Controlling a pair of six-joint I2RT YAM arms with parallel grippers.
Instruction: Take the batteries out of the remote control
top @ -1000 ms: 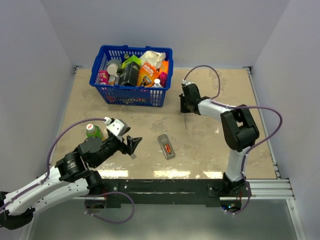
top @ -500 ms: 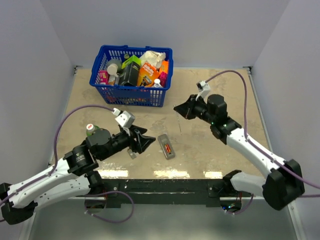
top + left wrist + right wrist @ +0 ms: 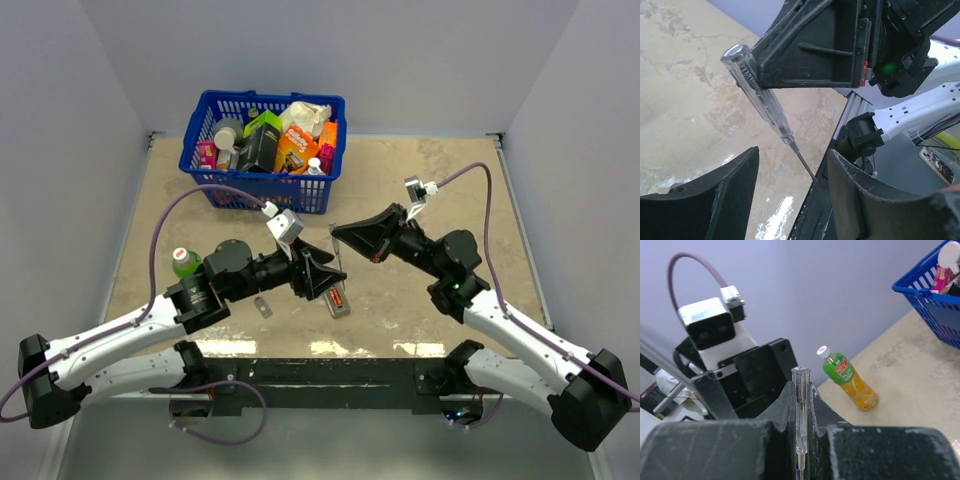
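The remote control lies back up on the table's near middle, a red-orange battery showing in its recess. My left gripper hovers high over its far end, open and empty. My right gripper faces it from the right, shut on a clear-handled screwdriver. The screwdriver slants down, and its metal tip sits between my left fingers. Neither wrist view shows the remote or the batteries.
A small grey cover piece lies left of the remote. An orange drink bottle stands at the left. A blue basket full of groceries sits at the back. Grey walls stand on three sides.
Both arms swung in to the table's middle. The right gripper carried the screwdriver up and left toward the remote. The left gripper moved right over the remote and narrowed a little.
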